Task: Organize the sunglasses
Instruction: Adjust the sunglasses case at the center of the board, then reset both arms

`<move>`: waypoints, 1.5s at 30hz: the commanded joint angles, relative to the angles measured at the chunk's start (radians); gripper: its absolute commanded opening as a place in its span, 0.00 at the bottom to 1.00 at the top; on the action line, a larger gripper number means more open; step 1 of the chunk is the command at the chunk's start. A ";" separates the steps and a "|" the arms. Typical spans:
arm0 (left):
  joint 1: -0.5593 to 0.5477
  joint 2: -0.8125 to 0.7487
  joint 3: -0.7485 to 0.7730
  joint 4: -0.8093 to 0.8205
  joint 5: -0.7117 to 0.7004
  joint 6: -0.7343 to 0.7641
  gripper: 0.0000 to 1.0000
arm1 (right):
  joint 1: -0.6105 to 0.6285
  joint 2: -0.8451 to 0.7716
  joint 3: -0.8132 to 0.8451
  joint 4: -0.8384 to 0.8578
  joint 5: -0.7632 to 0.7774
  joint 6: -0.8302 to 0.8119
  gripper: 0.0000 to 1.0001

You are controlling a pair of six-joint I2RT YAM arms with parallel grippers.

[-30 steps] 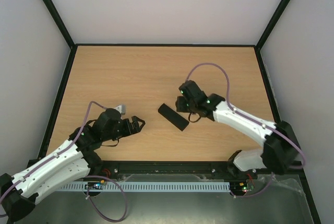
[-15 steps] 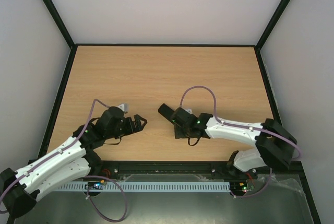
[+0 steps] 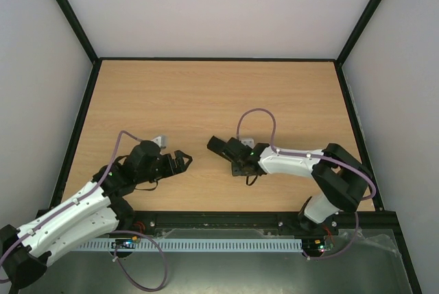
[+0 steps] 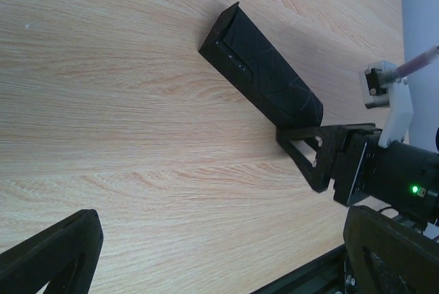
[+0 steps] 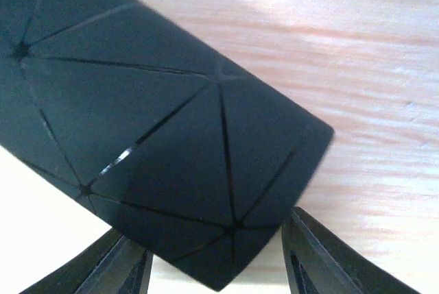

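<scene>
Progress is hard to judge; the sunglasses show in no view, and whether they lie inside the shut black oblong case (image 3: 218,146) cannot be told. The right gripper (image 3: 234,155) has a finger either side of the case's near end; clamped or merely around it, I cannot tell. The left gripper (image 3: 181,160) hangs spread and empty, left of the case, well apart; placing the case probably remains.

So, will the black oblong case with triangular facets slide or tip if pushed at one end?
The black oblong case is probably stiff: its faceted panels keep sharp edges. It lies flat and low on the wooden table, so it should slide or pivot rather than tip. Its sheen suggests a slippery grip.
</scene>
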 commanded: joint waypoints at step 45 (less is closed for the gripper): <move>0.560 0.263 -0.216 0.917 -0.556 0.672 0.99 | -0.725 -0.356 -0.255 0.823 0.481 -0.423 0.99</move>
